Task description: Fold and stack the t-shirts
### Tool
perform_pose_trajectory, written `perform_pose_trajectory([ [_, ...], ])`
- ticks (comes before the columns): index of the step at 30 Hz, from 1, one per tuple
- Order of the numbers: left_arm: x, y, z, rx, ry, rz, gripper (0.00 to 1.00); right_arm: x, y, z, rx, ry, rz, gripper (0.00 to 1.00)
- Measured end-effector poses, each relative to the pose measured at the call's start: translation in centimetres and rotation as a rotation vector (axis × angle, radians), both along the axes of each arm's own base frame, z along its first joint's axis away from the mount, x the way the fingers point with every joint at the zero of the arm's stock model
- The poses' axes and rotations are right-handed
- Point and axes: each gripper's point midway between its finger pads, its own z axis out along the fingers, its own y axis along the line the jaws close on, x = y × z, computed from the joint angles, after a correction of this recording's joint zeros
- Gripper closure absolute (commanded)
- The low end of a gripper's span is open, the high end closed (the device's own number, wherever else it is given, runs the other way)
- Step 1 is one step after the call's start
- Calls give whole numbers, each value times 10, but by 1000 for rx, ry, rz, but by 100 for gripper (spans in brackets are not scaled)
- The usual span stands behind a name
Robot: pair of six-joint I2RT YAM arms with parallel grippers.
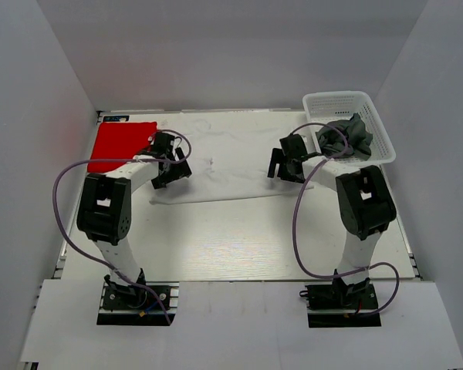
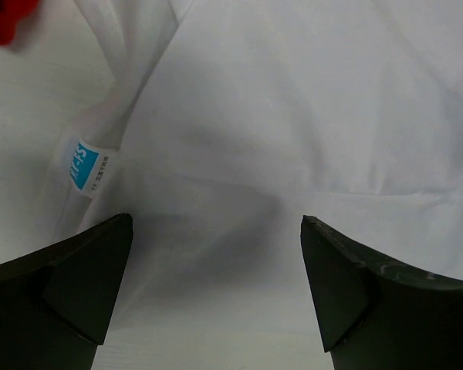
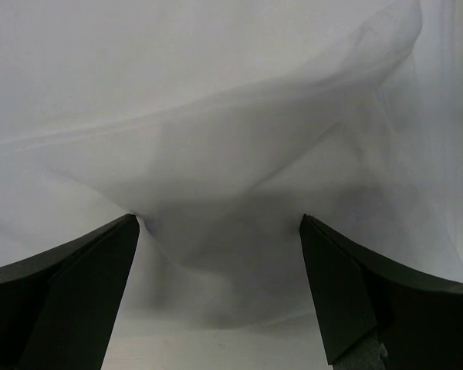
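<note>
A white t-shirt [image 1: 224, 166] lies spread across the far middle of the table. My left gripper [image 1: 172, 171] is open over its left edge; in the left wrist view the white cloth [image 2: 293, 131] with a blue size label [image 2: 83, 166] lies between and beyond the jaws. My right gripper [image 1: 282, 163] is open over its right edge; the right wrist view shows rumpled white cloth [image 3: 231, 169] between the jaws. A folded red t-shirt [image 1: 119, 144] lies at the far left. A dark grey t-shirt [image 1: 346, 136] sits crumpled in the basket.
A white plastic lattice basket [image 1: 370, 112] stands at the far right corner. White walls close in the table on three sides. Purple cables loop from both arms. A corner of the red shirt [image 2: 4, 19] shows in the left wrist view.
</note>
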Motion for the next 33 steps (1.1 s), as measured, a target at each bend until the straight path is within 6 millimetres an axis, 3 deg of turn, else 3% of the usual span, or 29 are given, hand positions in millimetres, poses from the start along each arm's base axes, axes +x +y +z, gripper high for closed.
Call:
perform_pose_trajectory([
  [3, -14, 2, -19, 1, 55, 15, 0, 3, -2, -1, -6, -22, -20, 10],
  [6, -25, 3, -19, -12, 49, 37, 0, -9, -5, -1, -11, -42, -27, 10],
  [9, -52, 5, -19, -21, 54, 64, 0, -39, -14, -3, -25, -36, -43, 10],
  [16, -149, 12, -19, -110, 99, 120, 0, -124, -24, -6, -50, -2, -30, 10],
  [19, -187, 16, -15, -138, 138, 148, 0, -149, -28, -6, -54, 15, -11, 10],
  [21, -202, 16, -6, -169, 125, 156, 0, -162, -30, -5, -66, 31, 2, 10],
  [26, -181, 12, 49, -235, -84, 153, 0, -155, -24, 24, -47, -54, 25, 10],
  [30, -136, 20, 100, -193, -207, 200, 0, -119, -12, 71, 0, -222, -2, 10],
  [33, -97, 22, 128, -159, -267, 216, 0, -88, -7, 106, 1, -336, -48, 10],
])
